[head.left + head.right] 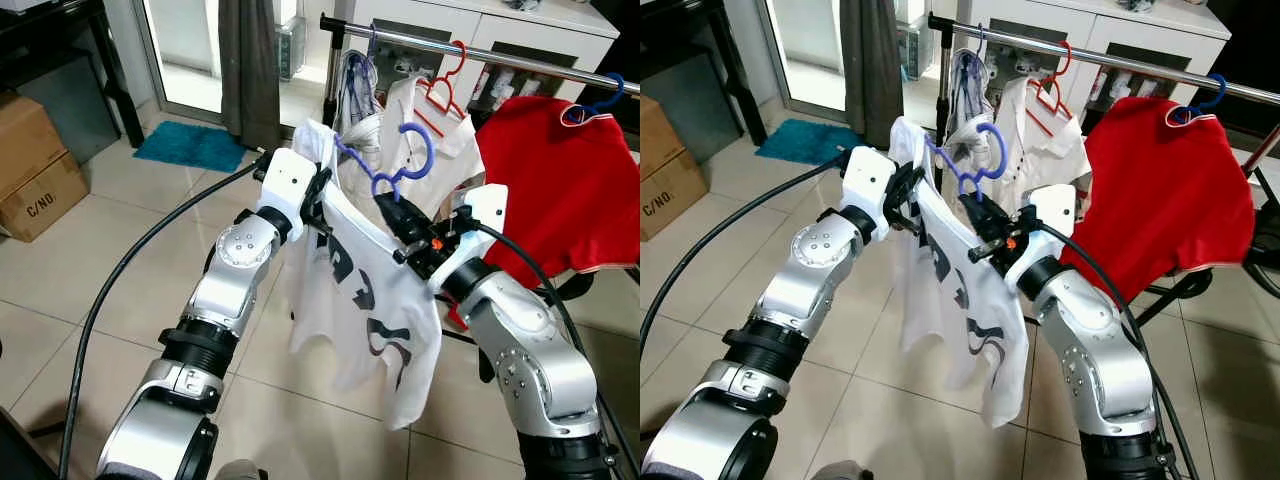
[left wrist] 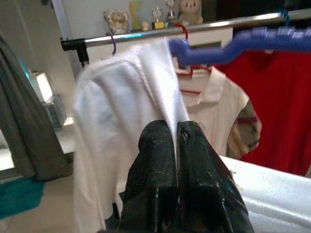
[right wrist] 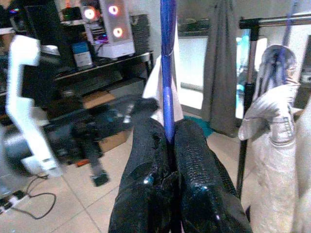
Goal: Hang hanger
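From the left eye view, the clothes rail point(image 1: 520, 55) runs across the back of the room, and everything sits in relation to it. The blue hanger point(image 1: 395, 165) is held up just in front of the rail, its hook not over the bar, with a white T-shirt point(image 1: 365, 300) draped on it and hanging down toward the tiled floor point(image 1: 110, 230). The left end effector point(image 1: 322, 195) holds the shirt's shoulder on the side away from the red garment point(image 1: 560, 190), which hangs on the rail from a blue hook. The right end effector point(image 1: 392, 212) grips the hanger just below its hook. A red hanger point(image 1: 445, 95) carrying a white collared shirt point(image 1: 440, 150) hangs on the rail behind. A teal mat point(image 1: 190, 145) and a cardboard box point(image 1: 35, 165) lie well away from the rail.

The right eye view gives the same arrangement, the hanger point(image 1: 975, 160) short of the rail.

In the left wrist view, the two black fingers point(image 2: 155, 165) are pressed together on a fold of the white T-shirt, with the hanger's blue arm point(image 2: 233, 43) just beneath the rail.

In the right wrist view, the fingers point(image 3: 194, 160) are clamped tight on the hanger's blue stem point(image 3: 167, 68), the rail's upright post point(image 3: 248, 92) beside them.
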`<state>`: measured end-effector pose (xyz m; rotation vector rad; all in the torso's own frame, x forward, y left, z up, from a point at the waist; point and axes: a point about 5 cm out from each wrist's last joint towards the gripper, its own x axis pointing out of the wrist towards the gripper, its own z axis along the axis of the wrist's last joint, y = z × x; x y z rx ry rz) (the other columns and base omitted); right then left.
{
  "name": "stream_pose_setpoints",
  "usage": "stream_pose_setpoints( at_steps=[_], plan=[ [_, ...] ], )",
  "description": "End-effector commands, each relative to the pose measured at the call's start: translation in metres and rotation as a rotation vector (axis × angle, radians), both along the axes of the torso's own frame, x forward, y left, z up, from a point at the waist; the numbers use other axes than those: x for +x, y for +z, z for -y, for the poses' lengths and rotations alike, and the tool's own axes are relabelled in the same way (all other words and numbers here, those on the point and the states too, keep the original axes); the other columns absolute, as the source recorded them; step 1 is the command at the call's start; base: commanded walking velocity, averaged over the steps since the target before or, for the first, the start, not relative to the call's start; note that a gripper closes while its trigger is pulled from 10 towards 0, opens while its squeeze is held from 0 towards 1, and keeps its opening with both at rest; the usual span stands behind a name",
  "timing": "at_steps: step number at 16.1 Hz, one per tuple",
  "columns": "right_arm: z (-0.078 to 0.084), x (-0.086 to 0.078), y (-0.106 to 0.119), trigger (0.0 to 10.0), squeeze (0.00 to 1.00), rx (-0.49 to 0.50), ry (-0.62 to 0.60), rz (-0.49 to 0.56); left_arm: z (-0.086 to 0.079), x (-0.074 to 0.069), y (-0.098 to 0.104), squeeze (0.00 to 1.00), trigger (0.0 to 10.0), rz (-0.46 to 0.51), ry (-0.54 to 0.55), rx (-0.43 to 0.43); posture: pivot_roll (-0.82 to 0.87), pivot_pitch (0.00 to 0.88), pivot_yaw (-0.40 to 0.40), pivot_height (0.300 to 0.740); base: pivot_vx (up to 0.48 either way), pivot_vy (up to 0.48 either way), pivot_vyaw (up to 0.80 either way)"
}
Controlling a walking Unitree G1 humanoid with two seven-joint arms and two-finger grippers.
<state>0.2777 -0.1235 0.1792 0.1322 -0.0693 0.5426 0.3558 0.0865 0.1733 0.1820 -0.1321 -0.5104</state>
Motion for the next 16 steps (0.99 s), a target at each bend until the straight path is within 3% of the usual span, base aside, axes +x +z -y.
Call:
stream_pose_setpoints(
  at_steps=[1, 5, 9, 12, 15, 16],
  plan=[
    [0.007, 0.004, 0.007, 0.0, 0.0, -0.001, -0.042, 0.033, -0.001, -0.001, 0.002, 0.0, 0.0, 0.0, -0.003, -0.022, 0.06, 0.0, -0.066, 0.74, 0.0, 0.0, 0.0],
    [0.015, 0.009, 0.002, 0.0, 0.0, -0.039, -0.103, 0.002, -0.012, -0.007, 0.009, 0.0, 0.0, 0.027, -0.011, -0.141, 0.07, 0.0, -0.067, 0.74, 0.0, 0.0, 0.0],
    [0.018, 0.008, 0.002, 0.0, 0.0, -0.085, -0.078, 0.013, -0.032, -0.002, 0.011, 0.0, 0.0, 0.04, 0.075, -0.112, 0.07, 0.0, -0.067, 0.74, 0.0, 0.0, 0.0],
    [0.019, -0.001, 0.002, 0.0, 0.0, -0.198, 0.043, 0.043, -0.055, 0.009, 0.027, 0.0, 0.0, 0.104, 0.17, -0.041, 0.07, 0.0, -0.07, 0.74, 0.0, 0.0, 0.0],
    [0.02, -0.011, 0.0, 0.0, 0.0, -0.242, 0.126, 0.043, -0.071, 0.016, 0.041, 0.0, 0.0, 0.136, 0.22, 0.006, 0.06, 0.0, -0.067, 0.74, 0.0, 0.0, 0.0],
    [0.022, -0.02, -0.002, 0.0, 0.0, -0.265, 0.2, 0.039, -0.085, 0.022, 0.052, 0.0, 0.0, 0.152, 0.263, 0.03, 0.06, 0.0, -0.065, 0.74, 0.0, 0.0, 0.0]
  ],
)
